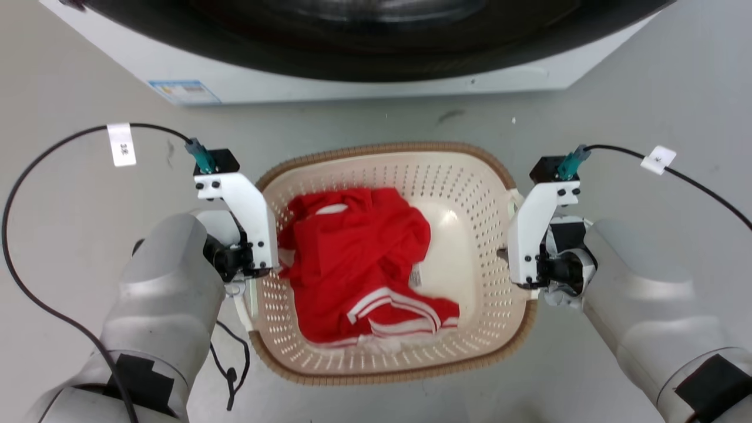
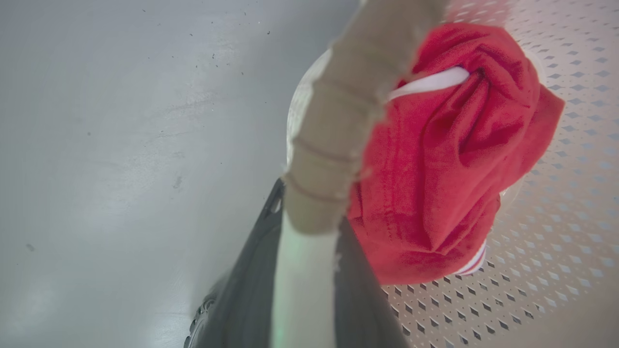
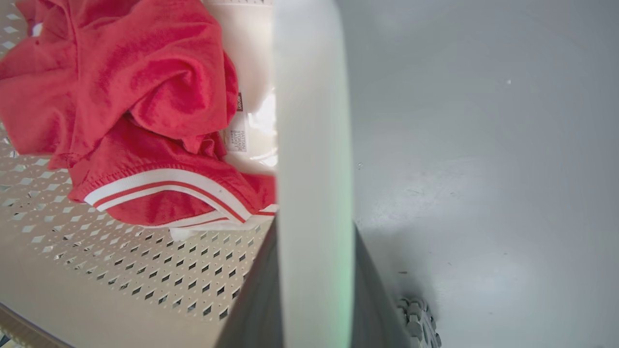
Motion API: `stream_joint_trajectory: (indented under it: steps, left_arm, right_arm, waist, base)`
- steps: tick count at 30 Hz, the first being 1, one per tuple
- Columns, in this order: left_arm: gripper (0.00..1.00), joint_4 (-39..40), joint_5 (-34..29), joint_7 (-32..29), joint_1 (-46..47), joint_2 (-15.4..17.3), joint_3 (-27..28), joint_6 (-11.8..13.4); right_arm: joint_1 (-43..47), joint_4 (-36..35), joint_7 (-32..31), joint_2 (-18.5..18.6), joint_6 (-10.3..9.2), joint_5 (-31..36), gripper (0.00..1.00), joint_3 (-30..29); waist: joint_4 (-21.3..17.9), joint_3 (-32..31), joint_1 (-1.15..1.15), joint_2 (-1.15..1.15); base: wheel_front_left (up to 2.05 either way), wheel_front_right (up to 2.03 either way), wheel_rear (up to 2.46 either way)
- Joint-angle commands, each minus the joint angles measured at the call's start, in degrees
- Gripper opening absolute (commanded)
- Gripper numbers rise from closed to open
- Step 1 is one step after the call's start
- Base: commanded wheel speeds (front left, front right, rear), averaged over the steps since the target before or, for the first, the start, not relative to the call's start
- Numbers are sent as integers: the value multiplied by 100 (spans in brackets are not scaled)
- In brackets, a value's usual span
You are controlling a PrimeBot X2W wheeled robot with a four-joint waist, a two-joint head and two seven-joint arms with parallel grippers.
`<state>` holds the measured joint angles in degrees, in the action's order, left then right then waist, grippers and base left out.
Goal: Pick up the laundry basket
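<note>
A white washing machine stands on the grey floor, laundry basket near it.

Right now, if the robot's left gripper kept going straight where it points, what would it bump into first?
The laundry basket itself. Its white side handle sits between the fingers of the left gripper, and the brown rim lies right past their tips. Beyond that is probably grey floor.
</note>
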<state>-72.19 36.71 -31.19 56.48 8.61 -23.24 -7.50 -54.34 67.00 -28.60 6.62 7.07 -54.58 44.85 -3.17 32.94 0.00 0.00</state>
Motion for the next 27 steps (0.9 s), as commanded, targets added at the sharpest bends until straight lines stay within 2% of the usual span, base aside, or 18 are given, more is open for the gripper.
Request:
stream_joint_trajectory:
  steps: [1, 12, 13, 27]
  left_arm:
    - [0, -9, 46, -45, -115, -42, -22, 5]
    - [0, -49, 289, -592, -554, -210, -232, -9]
    - [0, -53, 343, -634, -681, -234, -285, -9]
    - [0, -65, 651, -952, -1305, -399, -467, -24]
  right_arm:
    - [117, -2, -143, -71, 76, -72, 0, 51]
    - [428, 310, -989, -156, 76, -347, 0, 181]
    - [512, 387, -1095, -169, 76, -379, 0, 190]
    - [1078, 587, -1467, -266, 75, -465, 0, 277]
  waist:
    - [-9, -437, 0, 0]
    - [-8, -1472, 0, 0]
    - [1, -1724, 0, 0]
    - [80, -2812, 0, 0]
  base:
    - [0, 0, 0]
    - [0, 0, 0]
    - [0, 0, 0]
    - [0, 0, 0]
